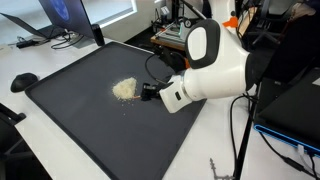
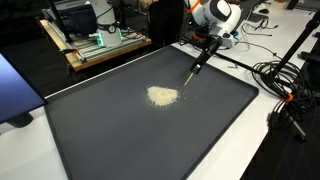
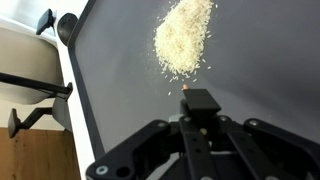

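Note:
A small heap of pale grains (image 1: 124,89) (image 2: 162,96) (image 3: 185,38) lies near the middle of a dark mat (image 1: 80,120) (image 2: 120,135) (image 3: 265,70). My gripper (image 1: 150,92) (image 2: 207,55) (image 3: 200,108) hovers just beside the heap, shut on a slim tan stick-like tool (image 2: 195,70) (image 3: 200,100). The tool slants down toward the mat. Its small orange tip (image 3: 186,90) ends a short way from the heap's edge, apart from the grains. A few stray grains lie scattered between the tip and the heap.
The mat covers most of a white table (image 1: 40,60). A dark screen (image 1: 60,15) and a black rounded object (image 1: 22,82) sit past one mat edge. A wooden cart with equipment (image 2: 100,45) and cables (image 2: 285,85) stand beyond the others.

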